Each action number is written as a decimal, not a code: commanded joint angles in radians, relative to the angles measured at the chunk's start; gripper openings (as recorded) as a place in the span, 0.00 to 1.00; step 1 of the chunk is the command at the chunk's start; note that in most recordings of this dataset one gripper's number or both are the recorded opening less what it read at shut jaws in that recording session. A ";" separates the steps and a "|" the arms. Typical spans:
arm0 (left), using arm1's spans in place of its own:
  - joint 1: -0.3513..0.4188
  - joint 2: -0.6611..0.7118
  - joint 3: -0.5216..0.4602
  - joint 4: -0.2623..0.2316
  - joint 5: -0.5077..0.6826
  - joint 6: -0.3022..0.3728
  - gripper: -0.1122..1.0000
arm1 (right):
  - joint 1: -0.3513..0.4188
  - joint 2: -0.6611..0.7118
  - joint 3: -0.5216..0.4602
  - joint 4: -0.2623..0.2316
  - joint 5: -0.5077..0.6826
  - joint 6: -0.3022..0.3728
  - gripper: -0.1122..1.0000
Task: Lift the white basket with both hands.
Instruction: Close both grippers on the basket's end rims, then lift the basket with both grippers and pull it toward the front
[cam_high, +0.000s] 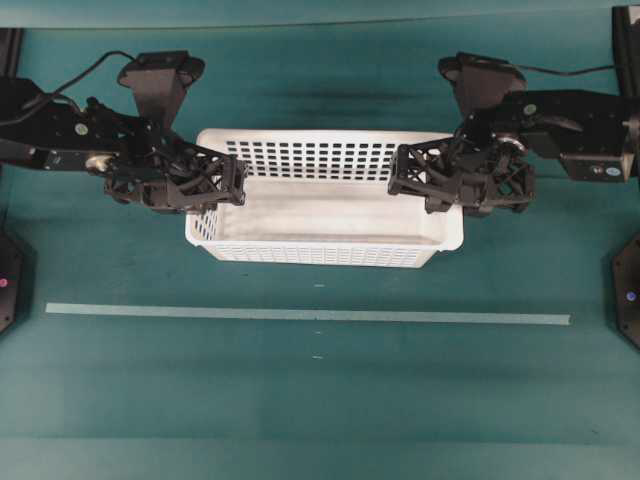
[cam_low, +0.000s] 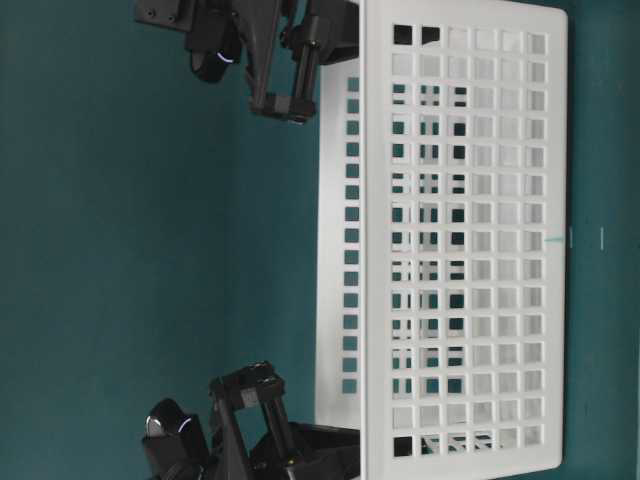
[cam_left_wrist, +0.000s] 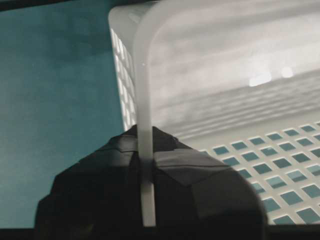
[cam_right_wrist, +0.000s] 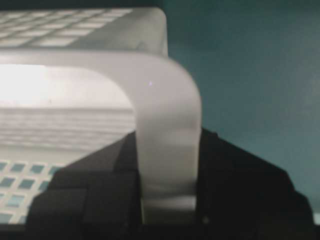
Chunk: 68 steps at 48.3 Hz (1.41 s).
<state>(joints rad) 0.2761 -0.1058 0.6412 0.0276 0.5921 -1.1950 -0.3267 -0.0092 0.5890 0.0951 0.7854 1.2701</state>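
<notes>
The white basket (cam_high: 320, 256) stands level on the teal table, long side toward the front, with nothing inside. My left gripper (cam_high: 218, 186) reaches over its left short end. In the left wrist view it (cam_left_wrist: 146, 161) is shut on the thin edge of the basket's rim (cam_left_wrist: 142, 90), one finger inside and one outside. My right gripper (cam_high: 424, 180) is at the right short end. In the right wrist view it (cam_right_wrist: 167, 172) clamps the broad rounded rim (cam_right_wrist: 167, 100) between its fingers. The table-level view shows the basket's slotted wall (cam_low: 470, 230) with black gripper parts at both ends.
A pale tape strip (cam_high: 300, 314) runs across the table in front of the basket. Black fixtures sit at the left edge (cam_high: 8, 282) and the right edge (cam_high: 628, 292). Both arm bodies lie along the back half of the table.
</notes>
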 joint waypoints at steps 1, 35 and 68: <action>-0.005 -0.008 -0.008 0.002 -0.006 0.003 0.07 | -0.002 0.006 -0.005 0.002 -0.032 0.011 0.25; -0.005 -0.049 -0.032 0.003 0.002 0.003 0.07 | 0.008 -0.021 -0.011 -0.003 -0.043 0.000 0.25; -0.126 -0.137 0.006 0.002 0.003 -0.080 0.07 | 0.103 -0.089 0.000 0.002 0.005 0.029 0.25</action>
<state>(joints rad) 0.1887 -0.2071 0.6581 0.0307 0.6075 -1.2717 -0.2470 -0.0920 0.5952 0.0951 0.7977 1.2993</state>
